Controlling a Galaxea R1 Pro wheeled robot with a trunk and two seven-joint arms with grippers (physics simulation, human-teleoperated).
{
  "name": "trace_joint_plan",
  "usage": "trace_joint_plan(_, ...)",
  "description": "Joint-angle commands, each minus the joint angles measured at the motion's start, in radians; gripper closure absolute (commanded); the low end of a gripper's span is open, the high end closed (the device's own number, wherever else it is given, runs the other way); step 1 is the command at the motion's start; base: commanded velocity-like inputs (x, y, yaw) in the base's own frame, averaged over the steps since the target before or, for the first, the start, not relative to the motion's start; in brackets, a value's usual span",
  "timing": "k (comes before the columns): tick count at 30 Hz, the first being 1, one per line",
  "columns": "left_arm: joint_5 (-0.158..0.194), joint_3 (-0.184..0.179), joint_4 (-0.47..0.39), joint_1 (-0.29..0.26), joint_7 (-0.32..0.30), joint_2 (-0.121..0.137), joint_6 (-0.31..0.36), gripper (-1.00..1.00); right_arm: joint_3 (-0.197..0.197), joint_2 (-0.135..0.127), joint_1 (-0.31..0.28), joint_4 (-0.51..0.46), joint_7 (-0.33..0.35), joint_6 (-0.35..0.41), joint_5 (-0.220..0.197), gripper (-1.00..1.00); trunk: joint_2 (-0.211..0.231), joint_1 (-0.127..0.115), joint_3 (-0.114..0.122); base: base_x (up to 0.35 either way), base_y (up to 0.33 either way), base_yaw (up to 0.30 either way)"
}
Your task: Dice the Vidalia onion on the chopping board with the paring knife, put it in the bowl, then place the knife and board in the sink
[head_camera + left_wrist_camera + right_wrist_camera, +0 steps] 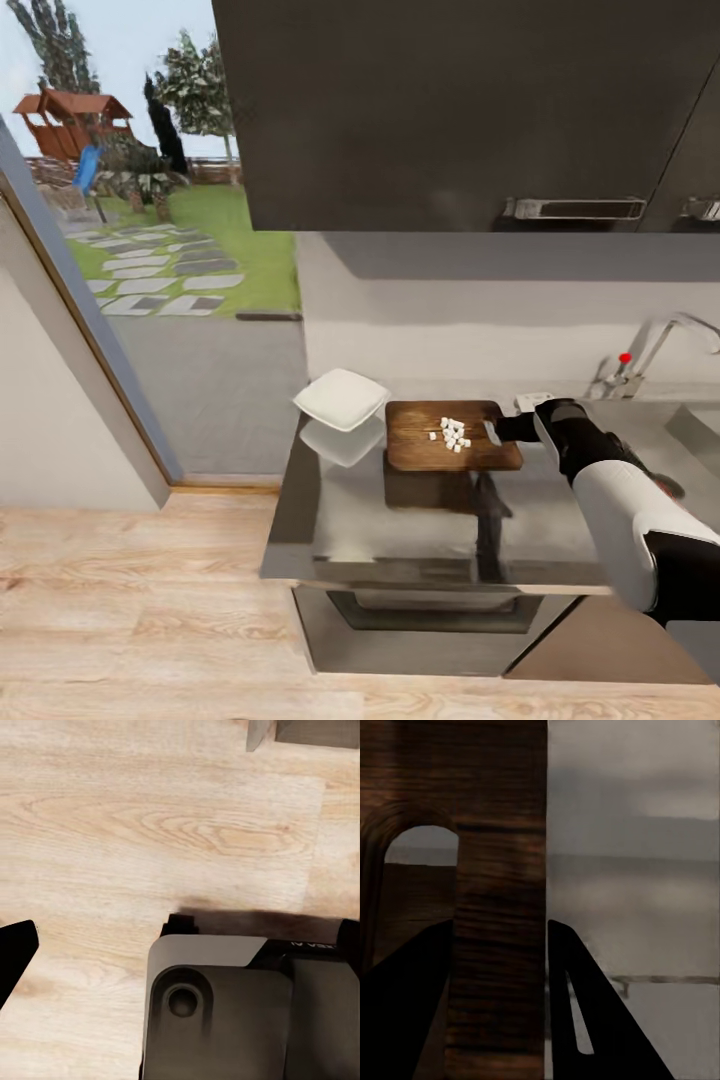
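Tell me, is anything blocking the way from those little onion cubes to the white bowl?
Nothing visible. The diced onion lies on the chopping board, and the bowl sits right beside the board's left end.

A dark brown rectangular wooden chopping board (pixel 430 447) is held just above the glossy grey metallic desk (pixel 400 520), carrying tiny white onion cubes (pixel 451 433); a shallow white squarish bowl (pixel 341 398) is sitting just beside it.

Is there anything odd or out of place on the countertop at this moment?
Yes. The chopping board hovers above the countertop, with a shadow beneath it, gripped at its handle end by the right gripper. The diced onion lies loose on it. The white bowl overhangs the counter's far left corner.
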Motion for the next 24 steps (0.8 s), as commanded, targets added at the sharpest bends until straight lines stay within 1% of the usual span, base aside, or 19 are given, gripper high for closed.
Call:
trace_joint_plan(1,0.008,-0.008,0.004,-0.002,0.001,-0.001,-0.007,-1.00,-0.008,0.000,-0.001,-0.002,0.009,0.005,0.005,1.00,-0.002,0.001,-0.002,0.184,0.297,0.000)
trace_joint_plan(10,0.008,-0.008,0.004,-0.002,0.001,-0.001,-0.007,-1.00,-0.009,-0.003,-0.001,-0.003,0.010,0.005,0.005,1.00,-0.002,0.001,-0.002,0.160,0.302,-0.012)
trace_joint_plan(24,0.008,-0.008,0.004,-0.002,0.001,-0.001,-0.007,-1.00,-0.008,-0.003,-0.001,-0.003,0.010,0.006,0.005,1.00,-0.002,0.001,-0.002,0.131,0.308,-0.265)
